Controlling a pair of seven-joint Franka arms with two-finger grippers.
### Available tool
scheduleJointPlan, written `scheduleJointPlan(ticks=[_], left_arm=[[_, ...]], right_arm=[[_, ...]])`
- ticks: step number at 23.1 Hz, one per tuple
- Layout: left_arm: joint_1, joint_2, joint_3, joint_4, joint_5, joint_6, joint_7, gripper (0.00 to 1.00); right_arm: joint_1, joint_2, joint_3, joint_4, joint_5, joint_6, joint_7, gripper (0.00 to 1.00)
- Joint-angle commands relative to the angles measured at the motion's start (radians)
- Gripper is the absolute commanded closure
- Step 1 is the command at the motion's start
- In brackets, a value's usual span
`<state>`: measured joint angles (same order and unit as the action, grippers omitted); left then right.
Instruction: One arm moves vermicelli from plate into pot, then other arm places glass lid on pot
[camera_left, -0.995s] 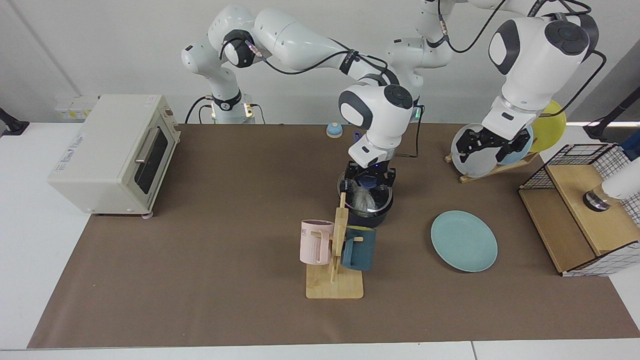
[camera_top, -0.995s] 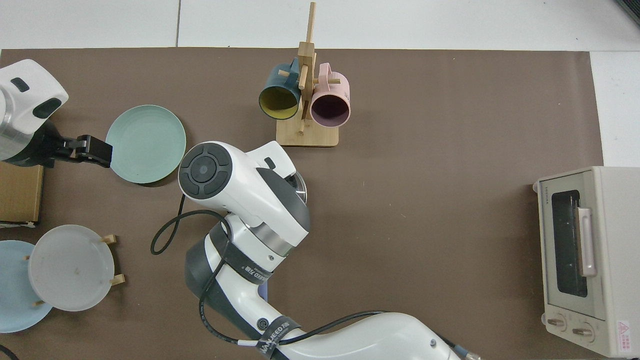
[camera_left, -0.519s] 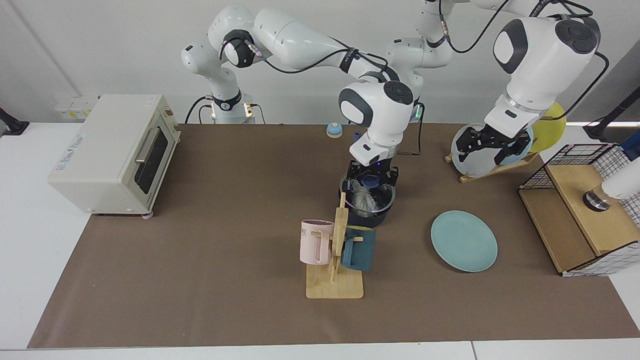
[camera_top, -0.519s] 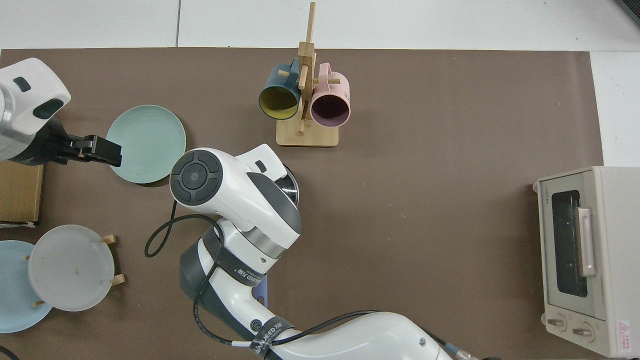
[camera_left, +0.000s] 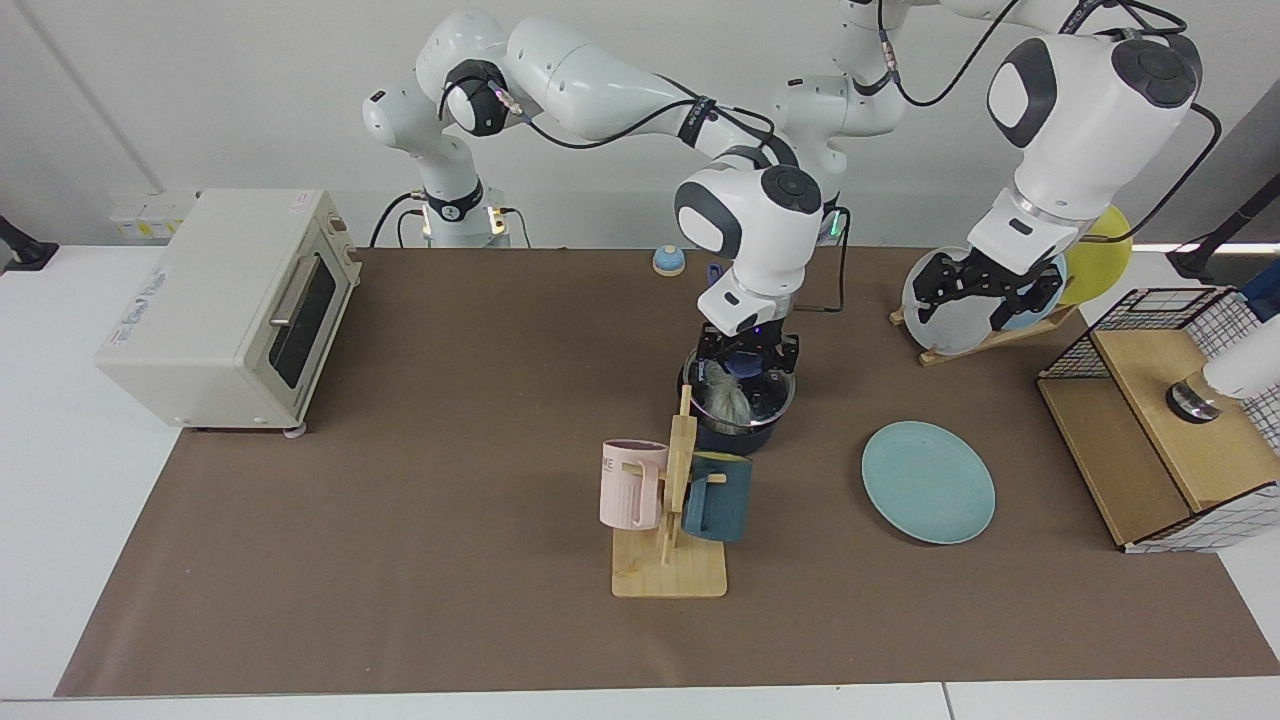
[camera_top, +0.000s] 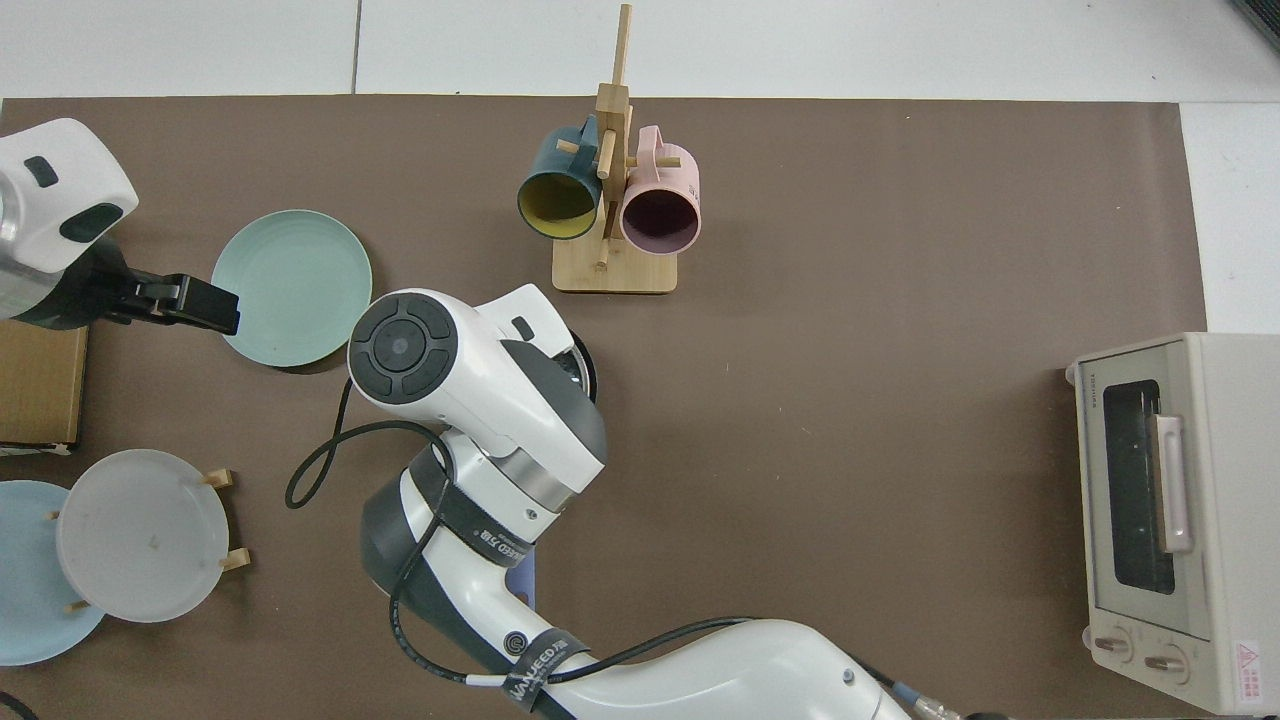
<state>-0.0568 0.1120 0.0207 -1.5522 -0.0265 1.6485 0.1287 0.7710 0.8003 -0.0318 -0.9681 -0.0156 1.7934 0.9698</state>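
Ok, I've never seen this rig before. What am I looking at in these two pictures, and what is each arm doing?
These are two white robot arms at a table. One picture is taken from across the table, facing them. The other is taken from straight above.

The right gripper is at the knob of the lid, which lies on the pot. The vermicelli shows through the glass. The left gripper hovers by the dish rack, carrying nothing that I can see.

The plate lies bare. Also on the table are a mug stand, a toaster oven and a wire basket.
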Motion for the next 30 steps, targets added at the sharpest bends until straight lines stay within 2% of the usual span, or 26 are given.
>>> scheduleJointPlan(ticks=[1,26,27,28,29,30], left_arm=[[0.000,-0.018,0.005,-0.014,-0.015,0.011,0.011,0.00],[0.002,-0.020,0.005,-0.012,-0.013,0.008,0.011,0.00],[0.002,-0.020,0.007,-0.011,-0.013,0.011,0.012,0.00],[0.002,-0.020,0.007,-0.011,-0.013,0.011,0.012,0.00],[0.002,-0.020,0.007,-0.011,-0.013,0.010,0.012,0.00],[0.002,-0.020,0.007,-0.012,-0.013,0.005,0.012,0.00]], right_arm=[[-0.010,-0.012,0.007,-0.034,0.023,0.043,0.020,1.00],[-0.007,-0.050,-0.002,-0.089,0.011,0.044,0.017,0.98],[-0.007,-0.050,0.000,-0.089,0.011,0.043,0.018,0.93],[-0.007,-0.050,-0.002,-0.090,0.011,0.043,0.018,0.83],[-0.007,-0.052,-0.002,-0.095,0.008,0.044,0.012,0.61],[-0.009,-0.056,-0.003,-0.101,0.003,0.044,0.010,0.24]])
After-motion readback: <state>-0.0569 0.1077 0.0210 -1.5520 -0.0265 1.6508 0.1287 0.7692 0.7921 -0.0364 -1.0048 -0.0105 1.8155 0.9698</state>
